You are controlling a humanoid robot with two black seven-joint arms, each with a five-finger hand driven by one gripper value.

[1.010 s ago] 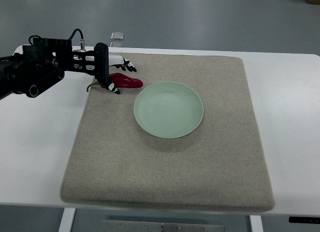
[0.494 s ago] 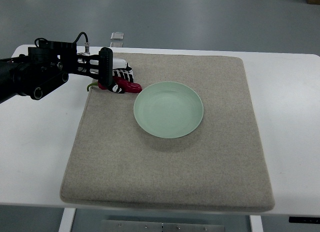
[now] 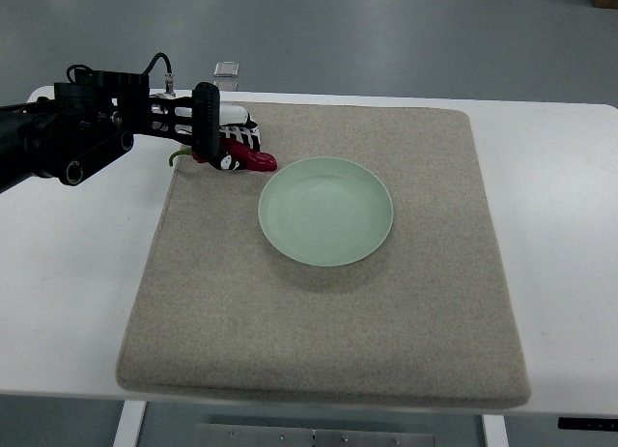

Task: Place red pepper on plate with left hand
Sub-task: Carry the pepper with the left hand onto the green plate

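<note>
A dark red pepper (image 3: 253,158) with a green stem (image 3: 177,156) is held at the far left part of the mat, just left of the plate. My left hand (image 3: 232,144) is shut on it, black-and-white fingers curled over its middle, and the pepper looks slightly lifted off the mat. The black left arm (image 3: 68,138) comes in from the left edge. A pale green round plate (image 3: 325,210) sits empty near the mat's centre, its rim a short gap from the pepper's tip.
A grey felt mat (image 3: 386,321) covers most of the white table (image 3: 68,273). A small clear object (image 3: 227,70) lies at the table's far edge behind the hand.
The left hand's fingers have curled around the pepper and raised it a little. The arm has shifted slightly up and away in the picture.
</note>
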